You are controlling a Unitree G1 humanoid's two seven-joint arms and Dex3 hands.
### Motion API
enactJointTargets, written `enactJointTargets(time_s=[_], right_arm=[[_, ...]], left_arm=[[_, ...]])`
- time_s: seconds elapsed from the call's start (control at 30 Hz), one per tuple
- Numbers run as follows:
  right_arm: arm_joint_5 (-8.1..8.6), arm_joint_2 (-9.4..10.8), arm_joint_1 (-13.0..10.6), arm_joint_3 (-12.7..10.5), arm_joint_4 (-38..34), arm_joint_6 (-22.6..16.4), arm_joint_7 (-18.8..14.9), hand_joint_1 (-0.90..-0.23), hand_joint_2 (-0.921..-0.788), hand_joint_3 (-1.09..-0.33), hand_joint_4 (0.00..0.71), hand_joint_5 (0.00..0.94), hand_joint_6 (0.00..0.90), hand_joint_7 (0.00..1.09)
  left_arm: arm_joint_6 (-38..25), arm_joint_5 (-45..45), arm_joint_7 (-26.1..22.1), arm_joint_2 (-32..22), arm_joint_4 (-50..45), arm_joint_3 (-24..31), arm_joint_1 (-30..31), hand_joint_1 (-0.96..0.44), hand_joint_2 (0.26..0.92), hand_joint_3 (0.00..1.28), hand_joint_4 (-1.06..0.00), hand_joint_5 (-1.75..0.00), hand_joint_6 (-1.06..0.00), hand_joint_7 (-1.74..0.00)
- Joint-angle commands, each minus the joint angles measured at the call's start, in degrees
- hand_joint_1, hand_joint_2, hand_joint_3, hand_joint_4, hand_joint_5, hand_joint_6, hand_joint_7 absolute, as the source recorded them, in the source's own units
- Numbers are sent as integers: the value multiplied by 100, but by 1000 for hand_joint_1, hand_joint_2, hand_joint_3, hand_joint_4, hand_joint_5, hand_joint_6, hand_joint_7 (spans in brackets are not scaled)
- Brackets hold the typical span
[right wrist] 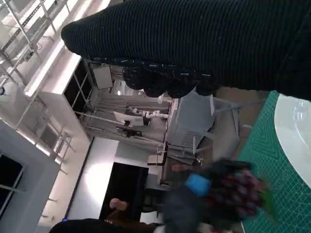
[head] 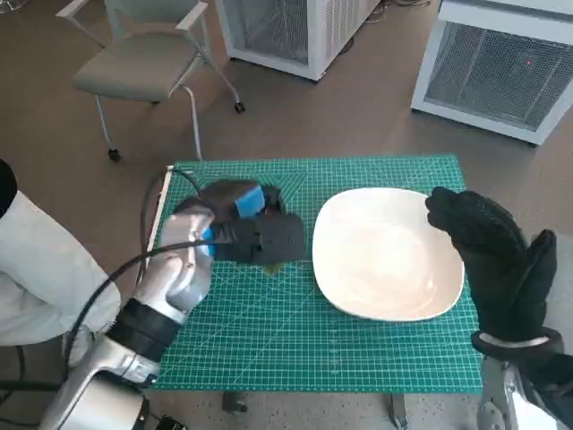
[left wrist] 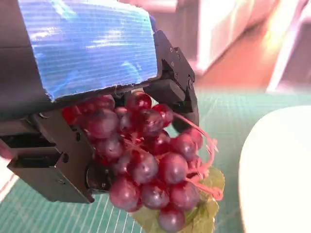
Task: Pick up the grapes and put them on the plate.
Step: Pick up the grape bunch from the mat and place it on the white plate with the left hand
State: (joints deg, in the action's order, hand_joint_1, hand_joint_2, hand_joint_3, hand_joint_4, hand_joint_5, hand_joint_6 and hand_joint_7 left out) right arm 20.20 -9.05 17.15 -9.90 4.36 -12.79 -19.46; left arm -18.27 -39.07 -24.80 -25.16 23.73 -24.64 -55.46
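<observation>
The grapes (left wrist: 146, 160) sit in the left hand (head: 246, 228), whose fingers wrap round the bunch, over the green mat (head: 269, 331) just beside the white plate (head: 385, 255). The hand should hold on and carry them sideways over the plate before letting go. The right hand (head: 492, 255) hangs by the plate's right rim, fingers spread, holding nothing. Only the left wrist view shows the grapes clearly; from the head they are hidden.
</observation>
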Motion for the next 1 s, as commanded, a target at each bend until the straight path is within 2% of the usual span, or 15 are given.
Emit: enactJointTargets(time_s=[0.03, 0.2, 0.37, 0.47, 0.63, 0.8, 1.0], right_arm=[[14, -33, -12, 4, -67, 69, -22, -430, -921, -626, 425, 664, 174, 954], [-4, -18, 1, 20, -84, 46, -20, -430, -921, -626, 426, 664, 174, 953], [-17, -9, 12, 23, -119, 15, -23, -430, -921, -626, 426, 663, 175, 953], [-18, -5, 13, 23, -133, 0, -27, -429, -921, -626, 426, 663, 175, 952], [-16, -6, 5, 19, -134, -14, -25, -429, -921, -627, 426, 664, 174, 953], [-7, -11, -14, 9, -110, -17, -23, -429, -921, -627, 426, 664, 174, 953], [-15, -16, -57, -2, -62, -28, -15, -430, -921, -627, 426, 664, 174, 953]], left_arm=[[-112, -26, -159, -244, -854, 263, 41, 2, 883, 62, -783, -1174, -727, -948], [-43, -27, -153, -337, -1261, 414, 44, 2, 893, 42, -759, -1242, -769, -854], [88, -97, -64, -371, -1367, 433, -7, 4, 907, 49, -648, -1384, -823, -761], [168, -116, -27, -329, -1251, 400, -69, 4, 913, 48, -622, -1415, -828, -750], [232, -162, -48, -197, -978, 300, -223, 3, 909, 49, -650, -1377, -803, -792], [195, -138, -180, 5, -867, 208, -315, 1, 898, 54, -701, -1184, -737, -1030], [324, 62, -457, 373, -568, 84, -564, -1, 886, 69, -734, -1242, -747, -924]])
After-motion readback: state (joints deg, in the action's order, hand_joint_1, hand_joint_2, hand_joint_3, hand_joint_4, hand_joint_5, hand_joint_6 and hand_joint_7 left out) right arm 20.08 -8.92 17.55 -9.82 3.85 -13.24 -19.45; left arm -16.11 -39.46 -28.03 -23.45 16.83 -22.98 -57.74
